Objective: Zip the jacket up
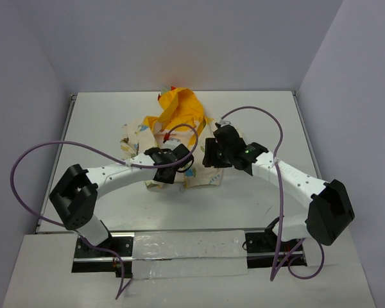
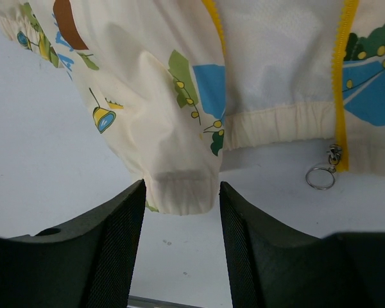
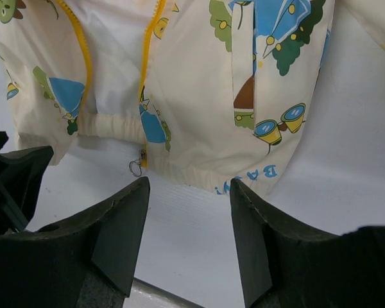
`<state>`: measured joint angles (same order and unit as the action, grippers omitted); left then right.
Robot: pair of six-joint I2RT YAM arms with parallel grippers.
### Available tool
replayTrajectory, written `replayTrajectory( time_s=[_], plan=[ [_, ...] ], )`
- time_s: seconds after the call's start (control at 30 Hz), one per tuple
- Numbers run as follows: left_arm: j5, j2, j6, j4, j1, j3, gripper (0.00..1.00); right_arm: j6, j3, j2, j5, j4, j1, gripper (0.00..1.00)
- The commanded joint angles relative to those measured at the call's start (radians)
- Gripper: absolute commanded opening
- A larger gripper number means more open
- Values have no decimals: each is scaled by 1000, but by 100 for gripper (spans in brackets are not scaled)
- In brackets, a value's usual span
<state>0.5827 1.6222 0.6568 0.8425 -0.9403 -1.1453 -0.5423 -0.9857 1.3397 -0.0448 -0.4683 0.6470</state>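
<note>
The jacket (image 1: 173,128) lies on the table, cream with cartoon prints, its yellow-orange hood at the far side. Its front is open, with yellow zipper tapes (image 2: 342,77) and a metal slider with a ring pull (image 2: 322,174) at the hem; the pull also shows in the right wrist view (image 3: 136,165). My left gripper (image 2: 181,192) is open, and the bottom hem of a cream front panel (image 2: 179,189) lies between its fingertips. My right gripper (image 3: 189,189) is open and empty, just in front of the jacket's hem (image 3: 199,173).
The white table (image 1: 256,199) has raised rims left and right. Purple cables loop off both arms. The left gripper's dark body (image 3: 13,167) shows at the left of the right wrist view, close beside my right gripper.
</note>
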Motion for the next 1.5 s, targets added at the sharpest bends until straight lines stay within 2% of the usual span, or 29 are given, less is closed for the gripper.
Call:
replayTrajectory(
  time_s=[0.0,0.33,0.43,0.63,0.73,0.83,1.13,1.4,1.47],
  plan=[
    [45,3,-18,17,-30,-64,56,-5,14,-8,-17,17,-7,61],
    [43,65,-51,-29,-66,-37,57,-2,15,-15,-18,17,-9,63],
    [45,94,-49,-45,-66,-16,55,-2,16,-17,-18,16,-7,63],
    [95,121,-27,-75,-66,22,42,-3,18,-28,-16,14,-9,64],
    [104,134,-27,-77,-66,25,41,0,16,-27,-14,11,-9,64],
    [97,144,-25,-87,-66,44,43,2,20,-32,-11,11,-9,64],
    [98,154,-32,-110,-66,68,61,4,17,-33,-8,8,-8,65],
    [124,182,-28,-106,-66,61,45,17,-1,-31,-23,-6,-9,65],
    [126,173,-26,-103,-66,59,38,16,-5,-32,-26,-10,-9,65]
  ],
)
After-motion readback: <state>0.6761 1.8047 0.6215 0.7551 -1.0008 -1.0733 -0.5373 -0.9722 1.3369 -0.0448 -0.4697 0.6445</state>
